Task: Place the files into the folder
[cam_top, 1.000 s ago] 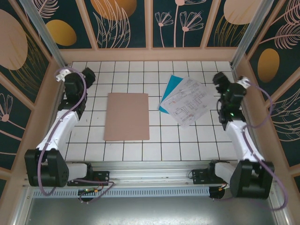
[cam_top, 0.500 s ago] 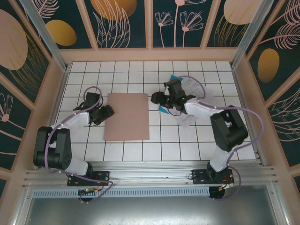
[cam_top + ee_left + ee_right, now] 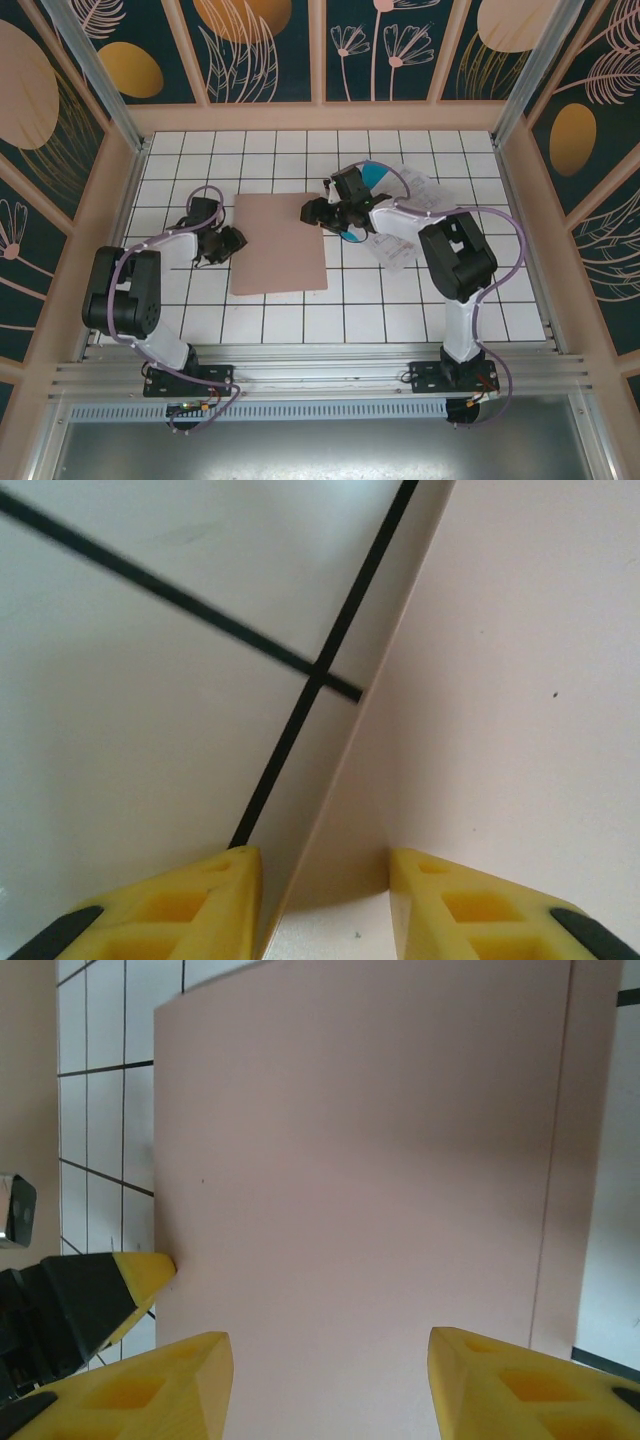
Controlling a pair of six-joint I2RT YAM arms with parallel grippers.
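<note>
Looking down from the top: one folder (image 3: 278,243) lies flat, left of the table's (image 3: 400,310) centre, plain and unlabelled. The files (image 3: 410,215) fan out to its right, toward the far right corner. There is one teal sheet (image 3: 376,178) under overlapping white ones; their number is unclear and the print is too small to read. The left gripper (image 3: 222,245) is at the folder's left edge and the right gripper (image 3: 316,212) is on its right edge. Half a second back the right one sat just short of it, beside the files, and the folder has since slid slightly right and twisted.

Left wrist: yellow fingers (image 3: 170,905) apart, with the folder's edge running up between them, one over table, one over folder.

Right wrist: fingers (image 3: 150,1385) spread wide above the folder, nothing held. The left gripper's yellow tip (image 3: 140,1272) touches the opposite edge.
</note>
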